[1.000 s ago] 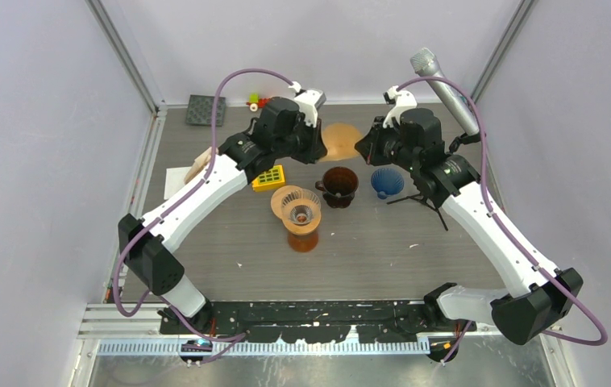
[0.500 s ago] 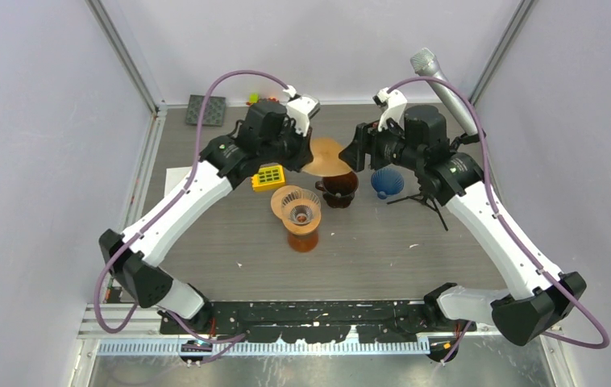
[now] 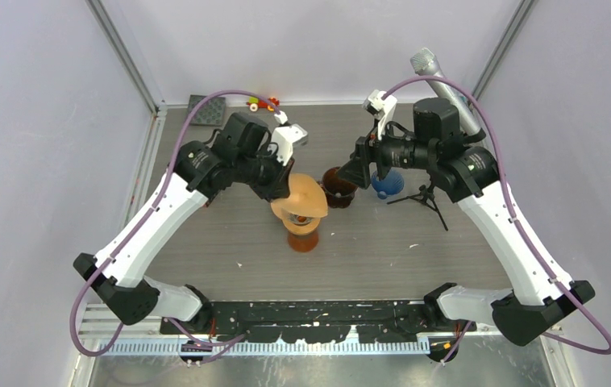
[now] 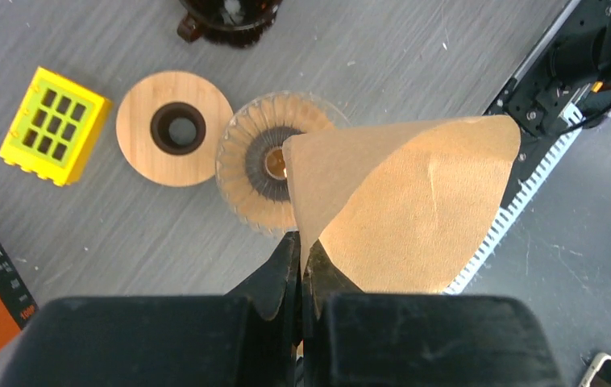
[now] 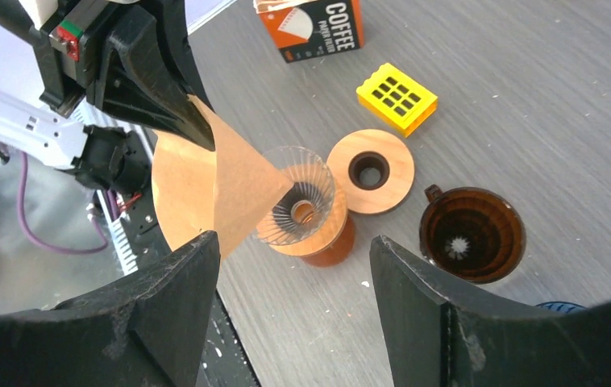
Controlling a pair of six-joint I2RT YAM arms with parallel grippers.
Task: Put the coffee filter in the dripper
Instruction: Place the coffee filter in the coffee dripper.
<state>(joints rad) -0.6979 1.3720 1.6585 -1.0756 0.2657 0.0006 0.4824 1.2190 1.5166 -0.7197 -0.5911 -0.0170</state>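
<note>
The left gripper (image 4: 301,246) pinches tight a tan paper cone filter (image 4: 399,210), its tip over the clear ribbed glass dripper (image 4: 246,173). Near the dripper, the right gripper (image 5: 293,251) gapes wide, empty.

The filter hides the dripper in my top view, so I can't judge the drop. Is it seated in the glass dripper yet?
Observer: No. From the right wrist, the filter leans outside the glass dripper, only its point over the rim.
Operator: Who has it?
Observer: The left gripper, shut on the filter's edge, per the left wrist.
Operator: Right gripper?
Observer: The right gripper is open and empty.
</note>
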